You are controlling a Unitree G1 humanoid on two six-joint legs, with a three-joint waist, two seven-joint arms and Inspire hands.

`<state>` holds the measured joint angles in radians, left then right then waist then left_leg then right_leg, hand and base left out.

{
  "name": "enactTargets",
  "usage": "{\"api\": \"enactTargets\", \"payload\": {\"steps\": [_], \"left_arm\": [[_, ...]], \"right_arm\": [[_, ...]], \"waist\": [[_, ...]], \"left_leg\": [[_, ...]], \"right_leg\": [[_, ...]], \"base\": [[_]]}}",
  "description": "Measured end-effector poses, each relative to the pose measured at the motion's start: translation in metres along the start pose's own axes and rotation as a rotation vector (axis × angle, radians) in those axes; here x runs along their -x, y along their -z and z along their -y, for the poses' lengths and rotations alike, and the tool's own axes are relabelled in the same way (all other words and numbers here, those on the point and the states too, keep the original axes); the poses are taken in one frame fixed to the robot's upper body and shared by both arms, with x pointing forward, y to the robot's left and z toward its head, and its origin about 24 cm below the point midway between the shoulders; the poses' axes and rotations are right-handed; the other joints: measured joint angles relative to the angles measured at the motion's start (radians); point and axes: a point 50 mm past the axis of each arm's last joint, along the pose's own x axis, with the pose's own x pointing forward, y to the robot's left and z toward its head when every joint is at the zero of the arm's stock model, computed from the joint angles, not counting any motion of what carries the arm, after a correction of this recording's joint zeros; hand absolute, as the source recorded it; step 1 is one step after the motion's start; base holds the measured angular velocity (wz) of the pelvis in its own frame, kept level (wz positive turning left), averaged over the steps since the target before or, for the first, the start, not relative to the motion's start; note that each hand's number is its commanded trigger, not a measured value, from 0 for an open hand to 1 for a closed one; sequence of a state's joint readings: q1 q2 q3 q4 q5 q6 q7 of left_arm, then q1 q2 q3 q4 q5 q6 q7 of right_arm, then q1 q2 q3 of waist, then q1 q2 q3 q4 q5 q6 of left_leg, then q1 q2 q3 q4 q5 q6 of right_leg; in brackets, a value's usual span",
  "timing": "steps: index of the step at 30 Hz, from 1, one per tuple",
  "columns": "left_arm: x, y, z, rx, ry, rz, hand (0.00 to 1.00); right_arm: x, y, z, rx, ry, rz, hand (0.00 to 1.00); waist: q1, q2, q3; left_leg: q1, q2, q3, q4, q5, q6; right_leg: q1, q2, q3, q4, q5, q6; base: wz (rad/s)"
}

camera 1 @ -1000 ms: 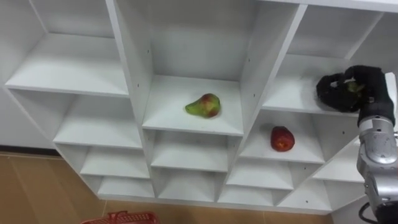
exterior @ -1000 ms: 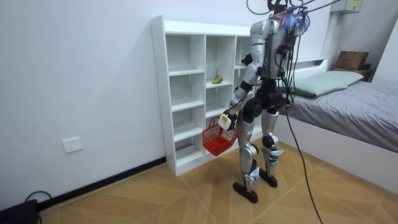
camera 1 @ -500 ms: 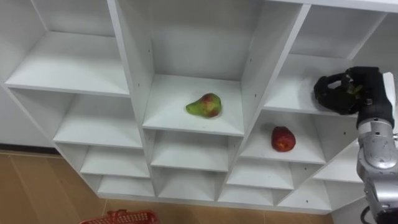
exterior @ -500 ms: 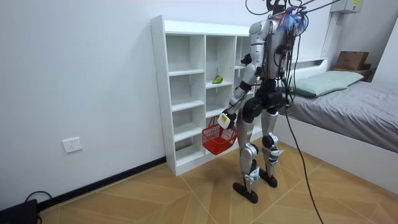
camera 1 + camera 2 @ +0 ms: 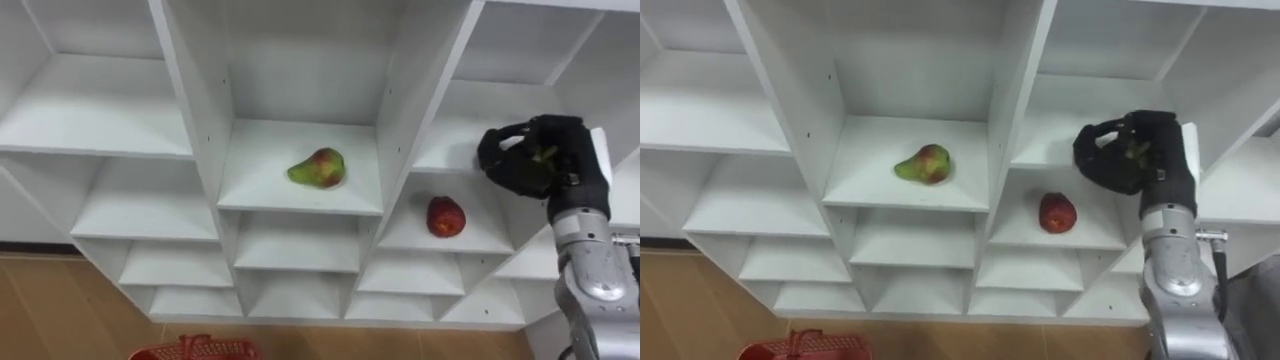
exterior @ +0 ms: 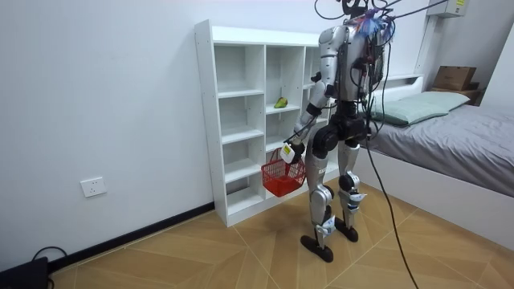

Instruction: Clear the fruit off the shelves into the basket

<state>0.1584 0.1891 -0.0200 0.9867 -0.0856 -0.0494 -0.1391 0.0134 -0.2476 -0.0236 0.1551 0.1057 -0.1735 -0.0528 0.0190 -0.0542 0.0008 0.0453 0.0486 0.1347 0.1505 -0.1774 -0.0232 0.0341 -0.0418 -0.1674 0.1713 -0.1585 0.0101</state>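
Note the right hand (image 5: 562, 150) — fingers clamped on a greenish fruit (image 5: 544, 156) at the closet (image 5: 400, 100). The left hand (image 6: 287, 151) grips the red basket (image 6: 281, 178).

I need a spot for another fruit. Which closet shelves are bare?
Every left-column shelf is bare, as are the middle shelves below the pear. The pear's shelf has room on both sides of it. The right column is crowded: the right hand fronts its upper shelf, the red apple sits below. The left hand holds the red basket.
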Motion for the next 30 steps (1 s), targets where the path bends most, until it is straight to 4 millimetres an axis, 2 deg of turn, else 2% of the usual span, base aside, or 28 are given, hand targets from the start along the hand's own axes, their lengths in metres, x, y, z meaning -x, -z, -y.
{"api": "enactTargets", "payload": {"steps": [2, 5, 6, 7, 10, 18, 25, 30], "left_arm": [[-0.001, -0.001, 0.003, -0.014, 0.011, 0.002, 1.0], [-0.004, -0.009, 0.009, -0.043, 0.035, 0.018, 1.0], [-0.004, -0.01, 0.012, -0.052, 0.045, 0.021, 1.0], [-0.005, -0.012, 0.013, -0.052, 0.053, 0.025, 1.0], [-0.006, -0.015, 0.013, -0.054, 0.059, 0.032, 1.0], [-0.012, -0.037, 0.026, -0.093, 0.106, 0.08, 1.0], [-0.019, -0.074, 0.04, -0.142, 0.158, 0.177, 1.0], [-0.019, -0.086, 0.052, -0.163, 0.206, 0.215, 1.0]], "right_arm": [[0.005, 0.001, -0.015, -0.017, -0.091, 0.011, 1.0], [0.022, 0.022, -0.041, -0.022, -0.272, -0.126, 1.0], [0.031, 0.031, -0.05, -0.027, -0.343, -0.181, 1.0], [0.037, 0.035, -0.058, -0.031, -0.404, -0.214, 1.0], [0.042, 0.037, -0.07, -0.037, -0.502, -0.231, 1.0], [0.041, 0.032, -0.085, -0.047, -0.577, -0.208, 1.0], [0.038, 0.032, -0.099, -0.024, -0.623, -0.207, 1.0], [0.033, 0.038, -0.105, 0.0, -0.612, -0.227, 1.0]], "waist": [[-0.015, 0.007, -0.0039], [-0.012, 0.017, -0.0016], [-0.006, 0.02, -0.0069], [0.006, 0.031, -0.0045], [0.015, 0.044, -0.002], [0.02, 0.032, 0.0022], [0.017, 0.033, 0.0062], [0.006, 0.039, 0.0097]], "left_leg": [[0.001, 0.0, 0.001, 0.0, 0.0, 0.0], [-0.002, 0.001, 0.003, 0.001, 0.0, 0.0], [-0.005, 0.001, 0.007, 0.001, 0.0, 0.0], [-0.009, 0.001, 0.018, 0.002, 0.0, 0.0], [-0.033, 0.001, 0.028, 0.012, 0.002, 0.002], [-0.056, 0.001, 0.029, 0.022, 0.002, 0.003], [-0.131, 0.005, 0.028, 0.048, 0.003, 0.004], [-0.167, 0.007, 0.025, 0.057, 0.004, 0.005]], "right_leg": [[0.001, 0.0, 0.001, 0.0, 0.0, 0.0], [-0.004, 0.001, 0.002, 0.001, 0.003, 0.0], [-0.015, 0.001, 0.009, 0.005, 0.004, 0.0], [-0.029, 0.001, 0.02, 0.016, 0.004, 0.0], [-0.063, -0.001, 0.031, 0.034, 0.004, -0.001], [-0.085, -0.001, 0.037, 0.034, 0.007, -0.002], [-0.156, -0.001, 0.033, 0.053, 0.015, -0.003], [-0.185, -0.001, 0.024, 0.052, 0.017, -0.007]], "base": [[0.0], [-0.01], [-0.15], [-0.2], [-0.14], [-0.02], [0.0], [0.01]]}}
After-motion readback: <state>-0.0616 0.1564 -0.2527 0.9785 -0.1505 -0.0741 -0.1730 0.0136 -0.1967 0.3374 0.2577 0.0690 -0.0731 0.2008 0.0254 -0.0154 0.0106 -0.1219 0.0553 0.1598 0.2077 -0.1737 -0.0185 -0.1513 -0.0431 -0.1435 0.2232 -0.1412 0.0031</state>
